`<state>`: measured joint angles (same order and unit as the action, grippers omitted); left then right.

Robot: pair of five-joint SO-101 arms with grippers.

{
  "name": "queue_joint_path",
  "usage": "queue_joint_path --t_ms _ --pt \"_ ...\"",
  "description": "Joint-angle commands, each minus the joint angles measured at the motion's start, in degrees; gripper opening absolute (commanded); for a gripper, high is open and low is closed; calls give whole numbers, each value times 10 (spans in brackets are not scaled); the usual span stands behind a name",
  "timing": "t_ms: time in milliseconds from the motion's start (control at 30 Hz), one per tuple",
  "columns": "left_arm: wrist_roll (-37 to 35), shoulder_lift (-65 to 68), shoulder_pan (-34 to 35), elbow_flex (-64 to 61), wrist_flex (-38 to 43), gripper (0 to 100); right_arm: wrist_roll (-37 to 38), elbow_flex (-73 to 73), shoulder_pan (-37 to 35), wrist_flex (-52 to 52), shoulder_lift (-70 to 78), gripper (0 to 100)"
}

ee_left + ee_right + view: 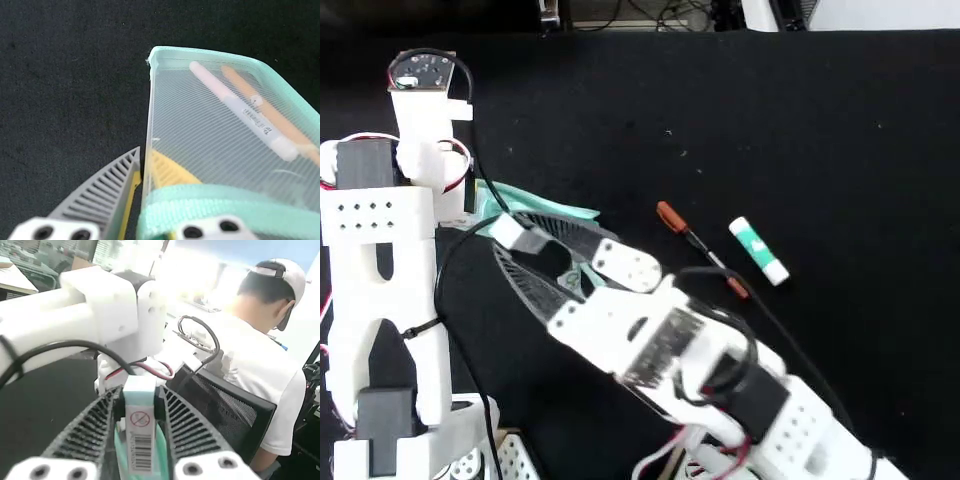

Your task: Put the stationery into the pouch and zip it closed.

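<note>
The left end effector is narrow, clamped on the edge of the pouch. One grey ribbed finger sits outside the mesh wall. The other is on the far side and shows yellow through the mesh. A mint trim band crosses just by the finger bases, and mint also rims the pouch's far end. Inside the pouch, ahead of the tips, lie a white pen and an orange pen, side by side and slanted along the pouch. Black tabletop lies beyond the pouch. Pouch open or closed: cannot tell.

The right end effector is narrow, holding a small white item with a barcode label. The item is pinched between two dark ribbed fingers, its end just past the tips. Teal shows under it; item or pouch, cannot tell. What the item is: cannot tell. Straight ahead of the tips, near, is the white left arm with its cables. In the high view this end effector lies over the pouch, with the item at its tip close to the left arm. The mint pouch edge peeks out beside the fingers.

Farther out, back past the right end effector's wrist, a thin pen with an orange cap lies on the tabletop. A glue stick, white with a green label, lies flat just beside it on the side away from the end effector, not touching. Both are well apart from the pouch.
</note>
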<state>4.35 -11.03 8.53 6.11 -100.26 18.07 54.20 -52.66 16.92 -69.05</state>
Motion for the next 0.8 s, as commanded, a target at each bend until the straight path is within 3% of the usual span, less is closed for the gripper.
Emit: queue_joint_path --t_ms 0,233,400,500,633,767 --pt "6 6 0 -9 -4 30 -4 -6 4 -66 64 12" --pt "6 6 0 -10 -4 30 -4 10 71 -103 177 12" --pt "6 6 0 -10 -4 30 -6 38 75 -95 184 12" --pt "6 6 0 -10 -4 30 -8 2 75 -16 184 53" --pt "6 6 0 -10 -4 30 -10 -103 75 158 184 192" --pt "6 6 0 -10 -4 30 -40 -229 75 295 183 204"
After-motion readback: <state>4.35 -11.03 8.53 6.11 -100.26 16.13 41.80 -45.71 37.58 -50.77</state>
